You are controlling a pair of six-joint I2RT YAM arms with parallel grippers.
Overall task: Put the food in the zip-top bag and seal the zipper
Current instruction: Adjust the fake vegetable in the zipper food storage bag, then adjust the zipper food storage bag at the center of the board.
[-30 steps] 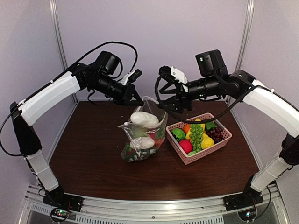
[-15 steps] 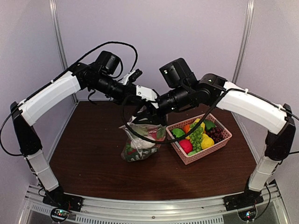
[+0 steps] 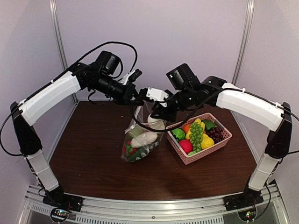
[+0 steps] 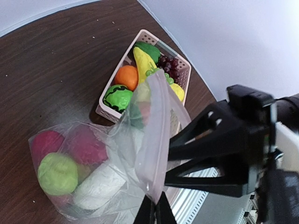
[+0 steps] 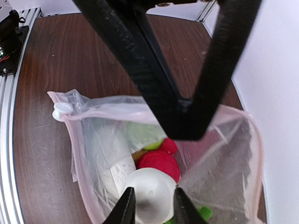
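Left of centre in the top view, left gripper (image 3: 136, 99) is pinched fully closed on the rim of the zip-top bag (image 4: 156, 126), holding that edge lifted while the bag's bottom rests on the table (image 3: 88, 154). Bag sits about mid-table, mouth up and gaping. In the left wrist view it holds a green apple (image 4: 57, 173) at 9 o'clock, two red round pieces (image 4: 86, 144) at 12 and 1 o'clock of the apple, and a white cabbage-like piece (image 4: 98, 186) at 3 o'clock of the apple, low in the bag. Zipper (image 5: 107, 100) unsealed. Its slider tab (image 5: 60, 111) sits at the 9 o'clock corner of the mouth in the right wrist view. Right gripper (image 3: 158, 114) hangs at 1 o'clock of the bag and points down at the mouth. Its fingers (image 5: 127, 205) are partway open and clamp either side of a white round piece (image 5: 152, 189). That piece hangs over the open mouth, above a red piece inside; can't tell if it's past the rim. At 3 o'clock of the bag, just beside it, pink lattice basket (image 3: 208, 150) holds an orange (image 4: 126, 77), green striped ball (image 4: 117, 97), long yellow piece (image 4: 142, 60), dark grapes (image 4: 168, 63), green grapes (image 3: 197, 133), a red ball (image 3: 186, 145) and a yellow lump (image 3: 207, 141).
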